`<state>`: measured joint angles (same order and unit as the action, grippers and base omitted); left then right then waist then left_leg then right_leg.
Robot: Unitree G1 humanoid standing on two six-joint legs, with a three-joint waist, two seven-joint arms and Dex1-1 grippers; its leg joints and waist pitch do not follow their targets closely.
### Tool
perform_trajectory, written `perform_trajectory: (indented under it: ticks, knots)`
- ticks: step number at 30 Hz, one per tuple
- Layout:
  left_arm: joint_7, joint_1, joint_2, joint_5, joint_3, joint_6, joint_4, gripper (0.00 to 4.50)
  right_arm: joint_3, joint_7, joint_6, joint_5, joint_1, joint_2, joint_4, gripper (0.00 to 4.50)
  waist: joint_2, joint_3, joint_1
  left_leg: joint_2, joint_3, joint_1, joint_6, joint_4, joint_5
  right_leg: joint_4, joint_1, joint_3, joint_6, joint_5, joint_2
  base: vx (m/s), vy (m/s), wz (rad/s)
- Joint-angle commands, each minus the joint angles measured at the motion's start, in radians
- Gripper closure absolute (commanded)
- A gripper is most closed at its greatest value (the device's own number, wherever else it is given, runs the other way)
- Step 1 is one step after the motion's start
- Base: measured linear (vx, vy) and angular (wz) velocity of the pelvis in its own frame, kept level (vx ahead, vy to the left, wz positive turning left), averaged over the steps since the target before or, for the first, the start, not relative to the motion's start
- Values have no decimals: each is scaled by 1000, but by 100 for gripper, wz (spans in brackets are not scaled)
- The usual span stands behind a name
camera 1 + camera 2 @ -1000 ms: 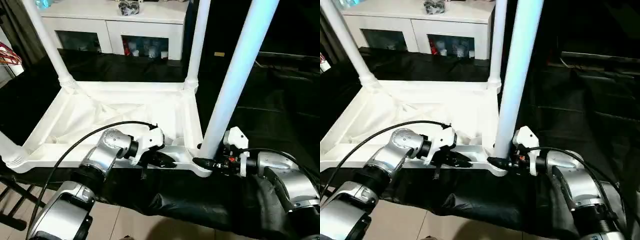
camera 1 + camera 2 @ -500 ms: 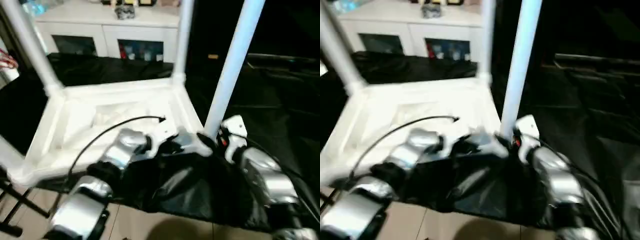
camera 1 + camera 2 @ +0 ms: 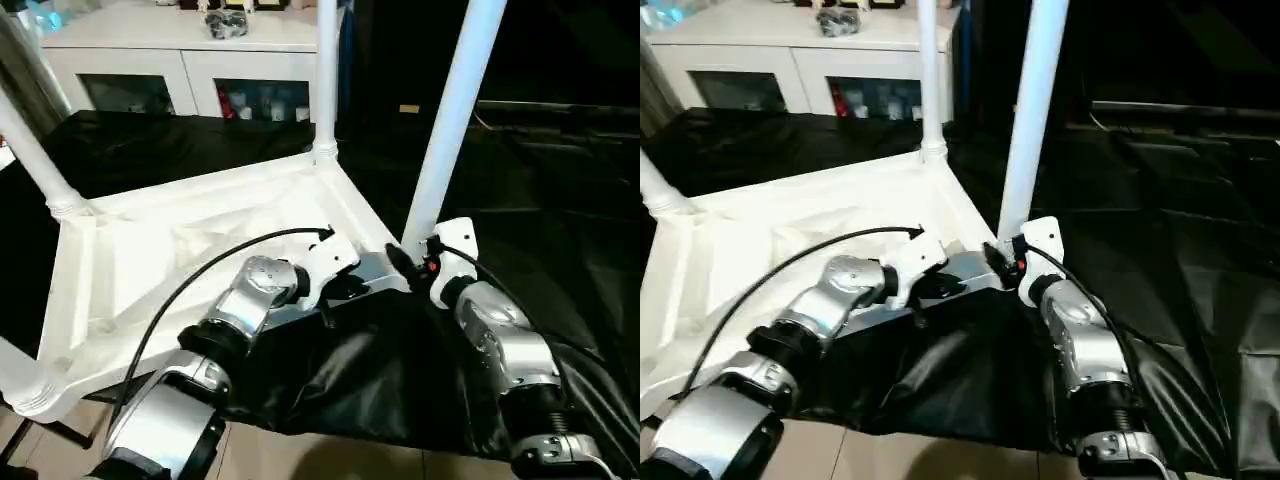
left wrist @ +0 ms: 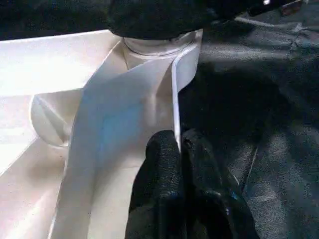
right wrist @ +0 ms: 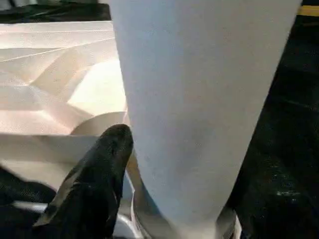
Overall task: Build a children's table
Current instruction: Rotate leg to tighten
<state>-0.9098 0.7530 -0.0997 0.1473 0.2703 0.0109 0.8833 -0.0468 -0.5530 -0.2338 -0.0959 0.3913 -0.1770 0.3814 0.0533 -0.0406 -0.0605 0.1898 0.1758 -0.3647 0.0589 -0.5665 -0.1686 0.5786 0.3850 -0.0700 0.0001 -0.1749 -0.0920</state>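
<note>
from the head camera i see the children's table [image 3: 200, 240] lying upside down on a black cloth [image 3: 380, 380], its ribbed underside facing up and its legs pointing up. my left gripper [image 3: 345, 288] sits at the near rim of the top, just to the left of the near-right corner socket. my right gripper [image 3: 400, 262] is right at the foot of the near-right leg [image 3: 450, 110], on the other side of that same corner, so the two tools are close together with the socket between them. the far-right leg [image 3: 326, 70] stands beyond my left gripper, and another leg [image 3: 35, 160] rises well off to its left. a white cabinet [image 3: 190, 60] stands behind the table.

in the left wrist view my two black fingers [image 4: 162, 199] are pressed together on the thin upright rim wall [image 4: 175, 99] of the table top, one finger on each face of it, pinching it. the round corner socket [image 4: 159, 50] lies straight ahead of the fingertips, and black cloth lies on the outer side of the rim.

in the right wrist view the near-right leg stands directly ahead of my gripper, very close, entering its socket collar [image 5: 149, 214]. one black finger [image 5: 99, 174] lies alongside the leg at its base, touching or nearly touching it. i cannot tell whether this gripper is spread or clamped on the leg.
</note>
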Motion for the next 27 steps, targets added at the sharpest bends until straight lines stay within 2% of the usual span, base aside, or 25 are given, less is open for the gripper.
perform_trajectory:
  ticks: [1,5,6,7,10,12,14,16,18,20,25,26,27]
  knots:
    - [-25,12,17,-17,18,44,-48,450,126,-139,-49,-40,-34,18,-18,113,-13,60,-6,34,-9,4,-71,62,-237,-63,-46,38,-234,-163,-57,0,0,0]
    - [-113,1,-17,-38,14,61,-60,450,160,-279,-49,-47,-84,-98,-89,75,-13,59,-12,36,-8,2,-81,61,-224,-62,-47,37,-240,-160,-56,0,0,0]
    - [-149,-4,-29,-48,14,62,-67,450,163,-333,-52,-60,-97,-134,-110,75,-17,58,-15,37,-7,3,-84,60,-228,-63,-48,36,-238,-167,-55,0,0,0]
    - [-155,-5,-31,-49,14,62,-69,450,162,-343,-54,-63,-98,-140,-113,75,-16,57,-20,38,-6,4,-87,60,-235,-64,-47,37,-238,-184,-57,0,0,0]
    - [-202,-8,-53,-61,17,69,-79,450,161,-425,-55,-78,-107,-184,-134,106,-17,56,-29,40,-6,5,-78,62,-249,-65,-44,37,-234,-221,-57,0,0,0]
    - [-236,-11,-68,-65,19,84,-81,450,167,-484,-51,-87,-113,-222,-142,111,-18,56,-31,41,-6,4,-76,62,-247,-65,-43,37,-235,-223,-59,0,0,0]
    - [-277,-19,-84,-74,22,82,-98,450,181,-539,-55,-100,-118,-261,-153,139,-19,58,-37,41,-6,5,-79,60,-236,-62,-45,37,-238,-207,-59,0,0,0]
    - [-297,-25,-90,-81,22,79,-107,450,185,-550,-55,-100,-118,-270,-155,146,-18,58,-39,42,-5,4,-86,59,-221,-60,-43,37,-247,-182,-59,0,0,0]
    - [-346,-42,-106,-94,29,78,-126,450,193,-578,-58,-102,-118,-286,-158,166,-22,58,-41,41,-5,3,-88,58,-211,-58,-44,36,-250,-179,-59,0,0,0]
    - [-352,-44,-108,-95,30,76,-128,450,194,-581,-59,-102,-118,-287,-159,182,-20,58,-42,42,-4,4,-87,58,-214,-58,-42,37,-251,-186,-59,0,0,0]
    - [-366,-51,-117,-94,32,68,-139,450,203,-612,-58,-104,-121,-291,-163,223,-21,58,-49,44,-4,7,-76,59,-223,-59,-41,38,-246,-200,-59,0,0,0]
    - [-371,-54,-117,-93,32,67,-139,450,210,-623,-54,-109,-123,-294,-163,226,-13,59,-51,44,-6,7,-74,59,-223,-58,-40,38,-247,-196,-59,0,0,0]
    - [-371,-55,-116,-92,32,68,-138,450,213,-627,-52,-110,-125,-295,-165,231,-16,58,-51,44,-5,7,-73,59,-225,-60,-40,38,-246,-193,-59,0,0,0]
